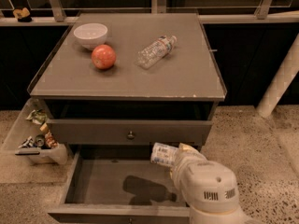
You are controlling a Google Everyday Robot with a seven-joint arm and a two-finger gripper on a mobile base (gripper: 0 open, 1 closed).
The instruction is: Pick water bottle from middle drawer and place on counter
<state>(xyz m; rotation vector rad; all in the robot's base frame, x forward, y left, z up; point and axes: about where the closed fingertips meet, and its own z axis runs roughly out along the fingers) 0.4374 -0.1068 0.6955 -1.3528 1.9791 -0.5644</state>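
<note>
The water bottle (162, 154), small and clear with a wide white label, lies sideways in my gripper (180, 156), held above the open middle drawer (110, 183) near its right back corner. The gripper is shut on it; my white arm (210, 190) covers most of the fingers. The bottle's shadow falls on the drawer's grey floor. The counter (187, 78) is the flat grey cabinet top above.
On the counter stand a white bowl (90, 34), a red apple (103, 56) and a slimmer ribbed clear bottle (156, 51) lying on its side. A clear bin of snacks (35, 136) sits on the floor left of the cabinet. A white post (280, 78) stands at the right.
</note>
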